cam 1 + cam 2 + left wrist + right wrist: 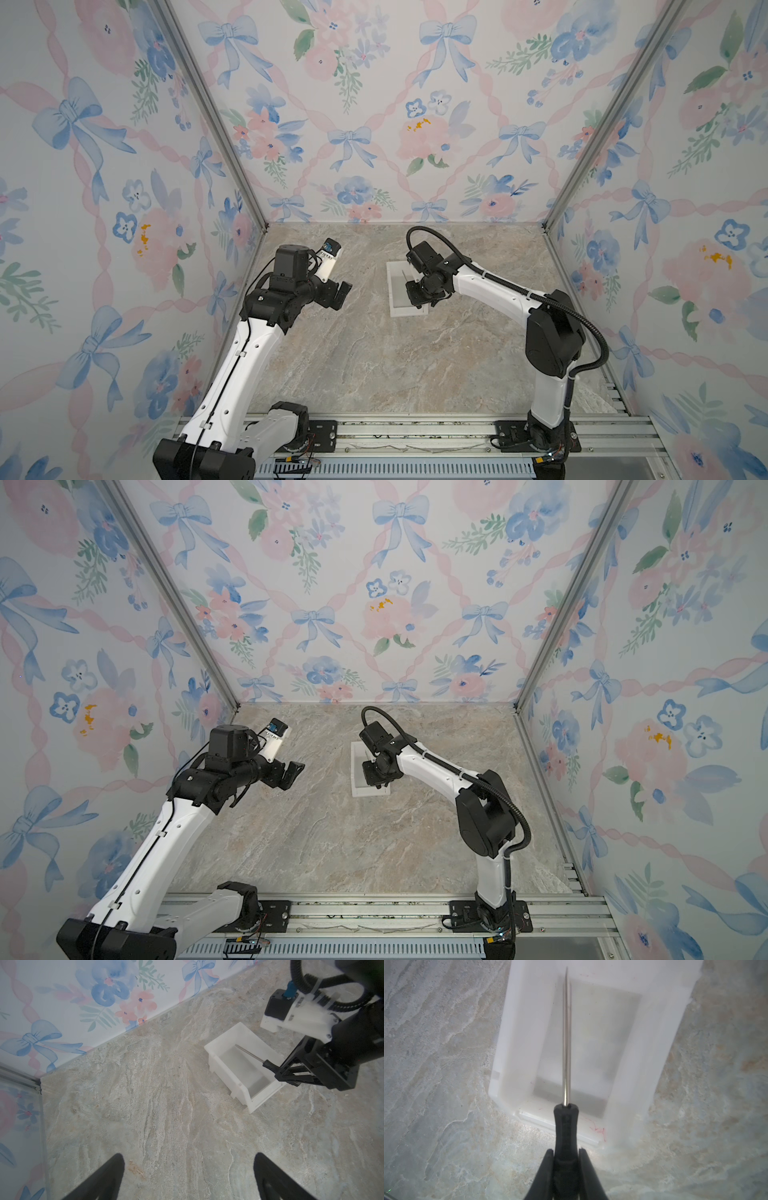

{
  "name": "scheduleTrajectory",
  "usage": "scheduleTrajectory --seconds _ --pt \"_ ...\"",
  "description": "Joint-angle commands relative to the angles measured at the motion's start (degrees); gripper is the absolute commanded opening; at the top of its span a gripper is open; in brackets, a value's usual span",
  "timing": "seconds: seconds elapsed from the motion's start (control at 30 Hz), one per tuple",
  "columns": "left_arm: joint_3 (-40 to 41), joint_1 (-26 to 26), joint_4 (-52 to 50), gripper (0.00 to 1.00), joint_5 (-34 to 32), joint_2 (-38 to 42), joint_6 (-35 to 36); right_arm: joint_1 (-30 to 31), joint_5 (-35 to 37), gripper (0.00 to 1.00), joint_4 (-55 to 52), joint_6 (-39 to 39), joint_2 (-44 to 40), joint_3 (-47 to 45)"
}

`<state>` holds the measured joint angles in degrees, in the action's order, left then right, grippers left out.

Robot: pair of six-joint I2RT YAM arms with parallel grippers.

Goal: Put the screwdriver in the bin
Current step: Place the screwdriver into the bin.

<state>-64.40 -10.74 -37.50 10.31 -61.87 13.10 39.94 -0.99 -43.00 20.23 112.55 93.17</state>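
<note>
Black handle pinched between the right gripper's (565, 1152) jaws, the screwdriver (566, 1053) juts forward, shaft over the bin (517, 1047) just ahead. Carrying looks done; lowering and release are left. The left gripper (188, 1157) hangs wide, empty.

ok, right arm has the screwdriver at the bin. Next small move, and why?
Probably open the right gripper. It grips the screwdriver by the handle; the shaft runs lengthwise over the bin, tip near the far wall, so it should drop inside.
</note>
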Motion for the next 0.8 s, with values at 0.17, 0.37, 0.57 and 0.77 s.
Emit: scheduleTrajectory --seconds 0.17,0.37,0.57,0.77 --pt "-0.04 -0.42 -1.12 0.98 0.26 0.51 1.15 -1.09 -0.32 0.19 1.88 -3.10 7.17 7.89" --pt "0.46 -0.42 -1.08 0.98 0.25 1.00 1.22 -1.04 -0.26 0.20 0.82 -3.18 11.81 11.87" --pt "0.77 -0.48 -1.09 0.98 0.61 0.96 1.14 -1.04 0.87 0.19 1.58 -3.09 12.34 10.63" --pt "0.57 -0.50 -1.09 0.98 0.69 0.69 1.31 -0.79 1.24 0.19 3.18 -2.66 10.44 7.77"
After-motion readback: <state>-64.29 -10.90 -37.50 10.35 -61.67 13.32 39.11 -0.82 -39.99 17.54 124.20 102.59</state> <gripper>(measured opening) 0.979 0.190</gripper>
